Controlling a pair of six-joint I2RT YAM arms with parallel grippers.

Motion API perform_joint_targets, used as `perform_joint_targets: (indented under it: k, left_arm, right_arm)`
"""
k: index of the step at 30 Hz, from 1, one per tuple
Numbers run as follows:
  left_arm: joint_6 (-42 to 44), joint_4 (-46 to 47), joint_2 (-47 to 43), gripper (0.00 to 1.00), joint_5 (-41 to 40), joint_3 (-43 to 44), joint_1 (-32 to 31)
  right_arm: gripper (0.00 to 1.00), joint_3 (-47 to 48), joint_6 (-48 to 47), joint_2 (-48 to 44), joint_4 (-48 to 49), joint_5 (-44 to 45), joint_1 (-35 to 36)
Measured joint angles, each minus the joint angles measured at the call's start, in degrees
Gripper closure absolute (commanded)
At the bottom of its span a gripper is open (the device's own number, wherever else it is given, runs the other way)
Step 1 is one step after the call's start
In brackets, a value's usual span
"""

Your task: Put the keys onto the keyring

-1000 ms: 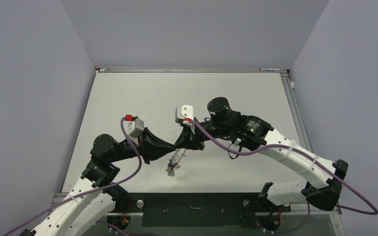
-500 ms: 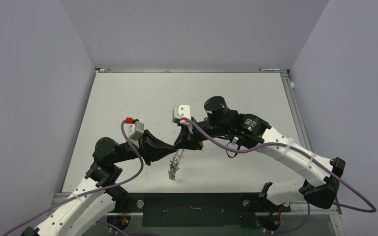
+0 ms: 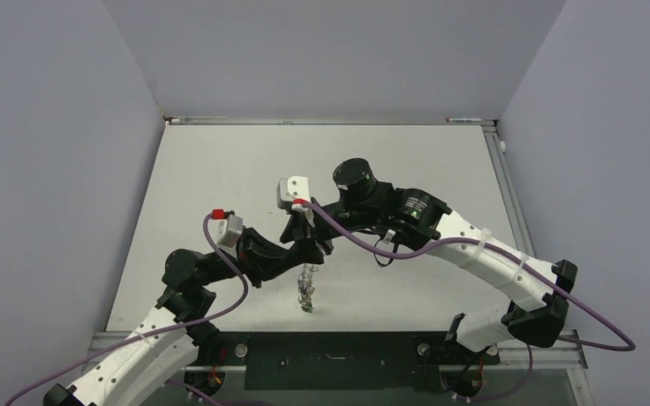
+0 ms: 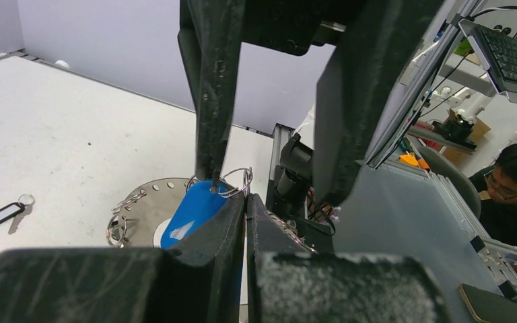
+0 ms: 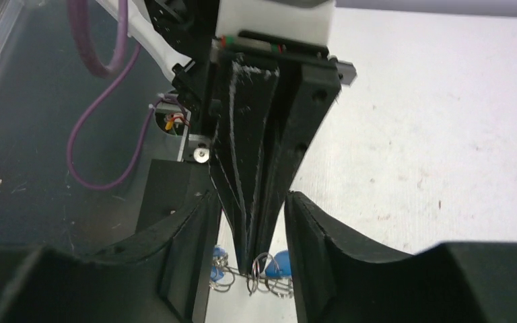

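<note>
— Black left pincer nearest, pressed together. On what?
— Can't tell. Ring sits just past its tips; blue key and wire loops seem threaded. Right pincer is spread astride. Farther off, black key lies on the surface, unthreaded.

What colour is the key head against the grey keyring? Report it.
The key head is blue; the left wrist view shows it best.
</note>
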Motion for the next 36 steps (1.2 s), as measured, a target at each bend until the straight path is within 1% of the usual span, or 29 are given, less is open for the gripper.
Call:
perform_joint_targets:
  k: [5,10,13,19,24,30,36]
  left_arm:
    - [-1.0,0.8,-1.0,1.0,-0.7,-1.3,0.0]
    - [-2.3,3.9,-2.3,1.0,-2.5,-2.5,0.0]
    - [-3.7,7.8,-3.0,1.0,-4.3,-4.4,0.0]
    - [-5.8,14.3,-3.1,1.0,-8.3,-7.2,0.0]
    - [-6.7,19.6,-2.7,1.0,-10.6,-7.5,0.0]
    - [-8.1,26.1,-0.6,1.0,-12.3,-8.0,0.0]
    - [-9.0,29.5,0.2,1.0,-13.0,-8.4,0.0]
  right_arm:
    - [0.49,1.8,0.4,2.3,1.6,-0.2,2.2]
    - [0.48,1.2,2.6,2.2,6.3,3.9,2.9]
    - [0.52,-2.1,4.0,-1.0,10.3,6.4,1.8]
    - [0.59,-11.2,8.2,-11.0,17.2,8.7,-2.5]
    - [0.63,-15.8,10.9,-16.0,20.1,7.4,-2.7]
    - [0.66,-17.1,12.3,-15.9,21.2,4.0,-2.8]
    - [0.67,-17.1,12.4,-14.0,21.5,2.1,-2.8]
